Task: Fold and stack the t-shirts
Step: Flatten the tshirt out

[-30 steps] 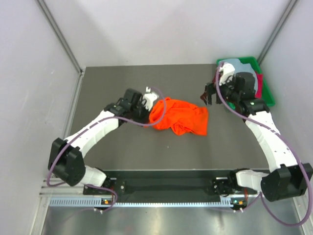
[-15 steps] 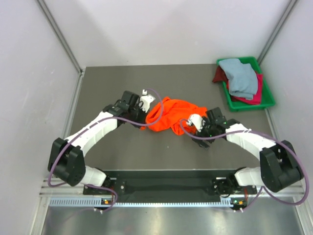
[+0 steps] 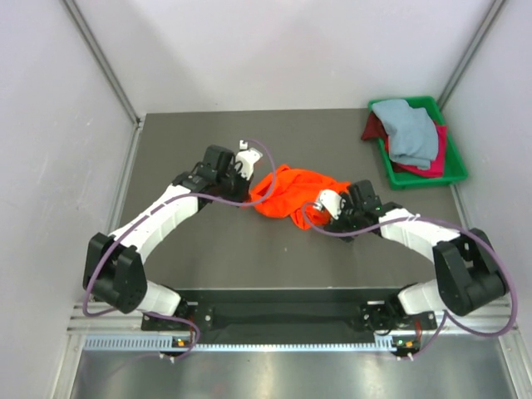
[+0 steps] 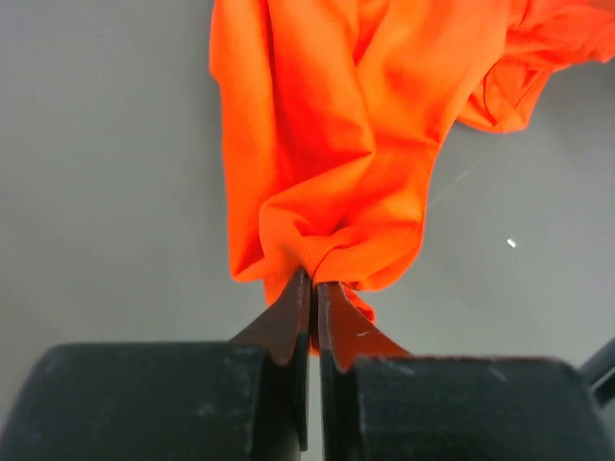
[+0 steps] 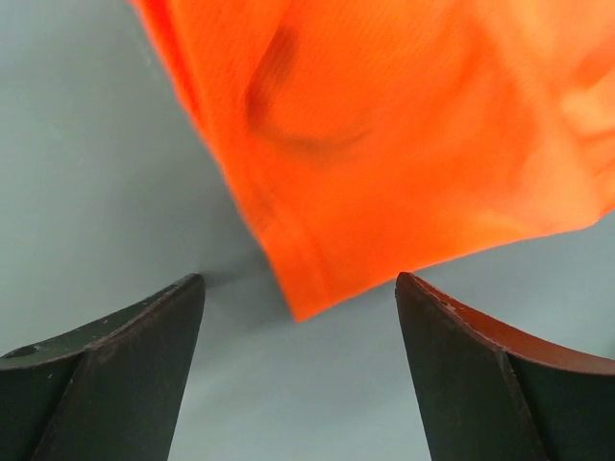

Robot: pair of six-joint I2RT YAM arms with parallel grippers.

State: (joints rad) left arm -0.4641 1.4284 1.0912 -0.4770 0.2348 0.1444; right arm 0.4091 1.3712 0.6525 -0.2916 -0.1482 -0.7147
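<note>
Lying bunched near the middle of the grey worktop (image 3: 208, 241): orange t-shirt (image 3: 291, 193), one gathered edge stretched toward the left. Clamped at that edge by the left pincer (image 4: 312, 283), jaws pressed together with a fold of cloth caught between them. Faced at a hemmed corner on the near right side by the right pincer (image 5: 298, 288), jaws spread wide and low over the worktop, corner pointing into the gap, touching neither finger. Heaped well apart in the green tray (image 3: 453, 170) at the far right corner: grey-blue t-shirt (image 3: 411, 129) on top of crimson t-shirts (image 3: 436, 158), one crimson fold spilling over the left rim.
</note>
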